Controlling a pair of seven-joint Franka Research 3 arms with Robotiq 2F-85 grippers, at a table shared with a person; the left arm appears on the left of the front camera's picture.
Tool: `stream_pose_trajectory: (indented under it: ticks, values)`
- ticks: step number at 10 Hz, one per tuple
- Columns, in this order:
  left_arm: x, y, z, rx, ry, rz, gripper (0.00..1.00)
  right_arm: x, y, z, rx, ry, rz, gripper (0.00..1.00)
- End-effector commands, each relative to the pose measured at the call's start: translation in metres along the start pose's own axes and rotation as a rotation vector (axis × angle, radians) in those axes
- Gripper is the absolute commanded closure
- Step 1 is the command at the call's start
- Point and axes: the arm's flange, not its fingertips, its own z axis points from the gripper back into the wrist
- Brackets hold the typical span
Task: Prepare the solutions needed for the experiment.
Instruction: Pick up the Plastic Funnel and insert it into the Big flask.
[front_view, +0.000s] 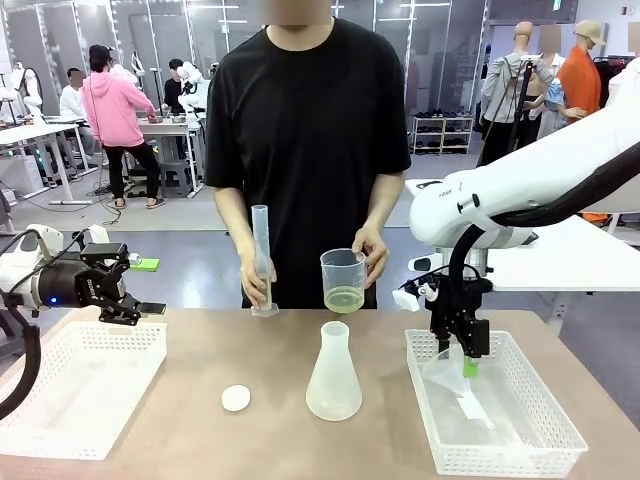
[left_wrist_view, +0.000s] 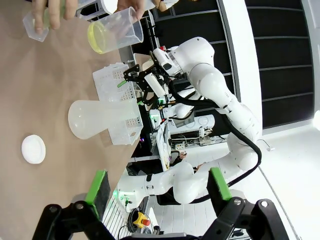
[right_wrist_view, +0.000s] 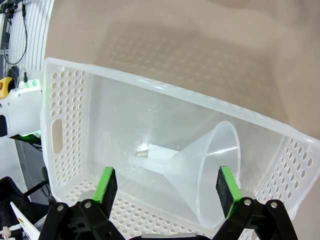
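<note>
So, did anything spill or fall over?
No spill shows. The funnel lies on its side in the right basket, just below the right gripper. The yellow liquid sits inside the person's beaker, and the flask stands upright.

The funnel (right_wrist_view: 210, 165) is clear, glossy plastic. The basket (right_wrist_view: 65, 115) is white, smooth plastic with perforated walls. The flask (front_view: 333, 375) looks like frosted, matt plastic. The beaker (front_view: 343, 268) is see-through plastic and holds a watery, pale yellow solution (front_view: 344, 298). The table (front_view: 200, 350) is brown, matt and smooth.
</note>
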Motion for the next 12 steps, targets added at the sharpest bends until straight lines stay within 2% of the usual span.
stream_pose_trajectory:
  ticks: [1, 2, 5, 6, 7, 8, 9, 10, 11, 12]
  values:
    - [0.0, 0.0, 0.0, -0.001, -0.001, -0.008, 0.0, -0.004, -0.012, 0.01, 0.019, 0.029, 0.044, 0.07]
    - [0.0, 0.0, 0.0, -0.001, -0.001, -0.008, 0.0, -0.005, -0.016, 0.013, 0.019, 0.034, 0.047, 0.1]
    - [0.0, 0.0, 0.0, -0.001, -0.001, -0.008, 0.0, -0.007, -0.023, 0.019, 0.074, 0.048, 0.049, 0.42]
    - [0.0, 0.0, 0.0, -0.001, -0.001, -0.008, 0.0, -0.007, -0.026, 0.019, 0.082, 0.05, 0.046, 0.36]
    - [0.0, 0.0, 0.0, -0.001, -0.001, -0.008, 0.0, -0.007, -0.03, 0.017, 0.088, 0.052, 0.041, 0.61]
    - [0.0, 0.0, 0.0, -0.001, -0.001, -0.008, 0.0, -0.007, -0.031, 0.016, 0.088, 0.048, 0.042, 0.54]
    - [0.0, 0.0, 0.0, -0.001, -0.001, -0.008, 0.0, -0.007, -0.033, 0.015, 0.081, 0.033, 0.046, 0.78]
    - [0.0, 0.0, 0.0, -0.001, -0.001, -0.008, 0.0, -0.007, -0.035, 0.013, 0.084, 0.039, 0.037, 0.71]
    - [0.0, 0.0, 0.0, -0.001, -0.001, -0.008, 0.0, -0.006, -0.036, 0.012, 0.086, 0.042, 0.038, 0.95]
    - [0.0, 0.0, 0.0, -0.001, -0.001, -0.008, 0.0, -0.006, -0.036, 0.012, 0.084, 0.041, 0.041, 0.88]
